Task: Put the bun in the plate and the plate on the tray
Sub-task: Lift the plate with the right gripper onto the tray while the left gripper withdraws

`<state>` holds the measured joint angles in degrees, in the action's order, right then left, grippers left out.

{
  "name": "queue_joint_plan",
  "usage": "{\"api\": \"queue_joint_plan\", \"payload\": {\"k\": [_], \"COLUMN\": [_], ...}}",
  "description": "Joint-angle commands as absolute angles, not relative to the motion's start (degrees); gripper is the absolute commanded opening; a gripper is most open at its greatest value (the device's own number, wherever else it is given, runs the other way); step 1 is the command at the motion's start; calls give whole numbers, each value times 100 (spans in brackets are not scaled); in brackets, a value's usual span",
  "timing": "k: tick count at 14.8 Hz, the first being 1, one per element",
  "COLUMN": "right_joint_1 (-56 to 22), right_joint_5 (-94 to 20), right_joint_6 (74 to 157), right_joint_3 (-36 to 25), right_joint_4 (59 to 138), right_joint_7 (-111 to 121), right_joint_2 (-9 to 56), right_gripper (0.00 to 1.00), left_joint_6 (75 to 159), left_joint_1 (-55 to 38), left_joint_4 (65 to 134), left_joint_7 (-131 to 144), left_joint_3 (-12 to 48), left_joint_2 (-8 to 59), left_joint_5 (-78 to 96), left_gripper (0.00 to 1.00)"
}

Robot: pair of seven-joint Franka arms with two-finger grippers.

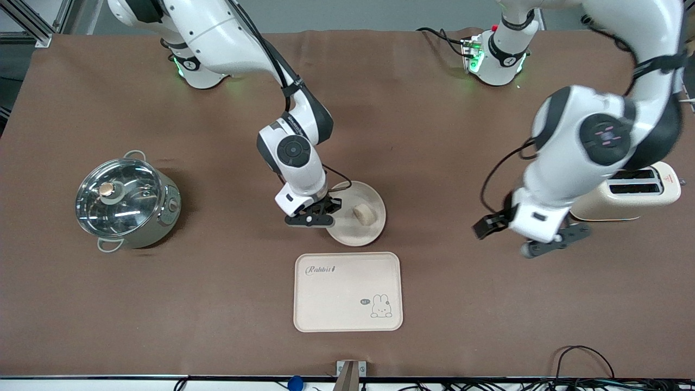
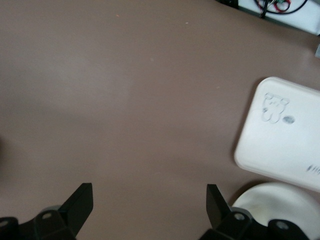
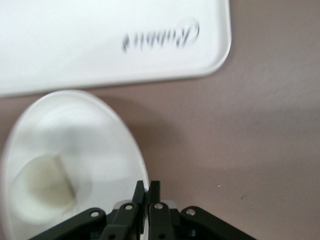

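The round cream plate (image 1: 355,234) is held just above the brown table, farther from the front camera than the tray (image 1: 347,293). The small cream bun (image 1: 365,213) sits in it. My right gripper (image 1: 324,209) is shut on the plate's rim at the edge toward the right arm's end of the table. In the right wrist view its fingertips (image 3: 142,189) pinch the rim of the plate (image 3: 75,125), with the bun (image 3: 42,182) inside and the tray (image 3: 100,45) close by. My left gripper (image 1: 554,241) hangs open over bare table beside the toaster, with nothing between its fingers (image 2: 82,197).
A steel pot with a glass lid (image 1: 127,198) stands toward the right arm's end of the table. A cream toaster (image 1: 635,193) stands toward the left arm's end. The left wrist view shows the tray (image 2: 285,135) and the plate's edge (image 2: 280,200).
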<state>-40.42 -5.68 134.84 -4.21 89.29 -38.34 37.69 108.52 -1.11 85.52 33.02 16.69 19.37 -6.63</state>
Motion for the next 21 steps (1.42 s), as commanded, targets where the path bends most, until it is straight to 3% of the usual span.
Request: {"api": "queue_joint_plan", "payload": {"k": [1, 5, 10, 13, 21], "right_joint_1": [-3824, -3359, -2980, -2997, -3120], "right_joint_5": [-939, -1072, -2713, -2839, -2769], "right_joint_6": [13104, 13726, 15309, 15319, 15407], "right_joint_3": [-395, -378, -378, -378, -395], "right_joint_4": [8430, 8192, 7605, 7015, 6908], "right_joint_7": [-3850, -3911, -3946, -4034, -3955], "right_joint_2": [3568, 3743, 4840, 5474, 5932], "right_gripper": [0, 0, 0, 0, 0], "left_joint_6": [10075, 9309, 9132, 9097, 9105], "left_joint_1": [280, 650, 178, -465, -422], "left_joint_4": [8710, 8710, 9420, 9816, 9791], "left_joint_7": [2192, 654, 370, 334, 360], "left_joint_3": [1705, 1670, 1109, 476, 475], "left_joint_2": [1241, 625, -323, -711, -650], "left_joint_5": [-747, -650, -423, -404, -202], "left_gripper": [100, 100, 100, 100, 100]}}
